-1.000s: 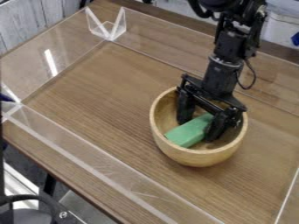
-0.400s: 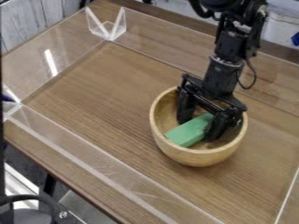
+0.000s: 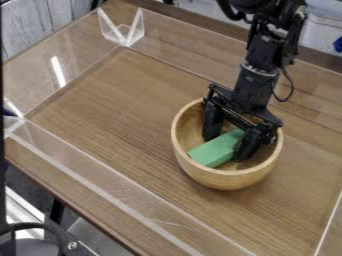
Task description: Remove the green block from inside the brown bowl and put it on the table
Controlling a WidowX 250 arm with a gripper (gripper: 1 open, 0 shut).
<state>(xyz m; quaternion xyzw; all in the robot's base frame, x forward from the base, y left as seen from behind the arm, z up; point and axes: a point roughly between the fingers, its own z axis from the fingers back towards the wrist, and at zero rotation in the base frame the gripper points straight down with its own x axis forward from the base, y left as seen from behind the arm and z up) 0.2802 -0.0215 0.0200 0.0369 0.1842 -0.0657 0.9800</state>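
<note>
**No change between frames**

We compare the three frames and find no difference. We see no shift in the gripper (image 3: 235, 128), right of centre in the frame, nor in the spread of its jaws. The green block (image 3: 215, 150) shows the same outline and the same tilt inside the brown bowl (image 3: 201, 172). The bowl's edge meets the table (image 3: 107, 110) along the same line. We find nothing that has entered or left the frame, and no new blur on the arm.
</note>
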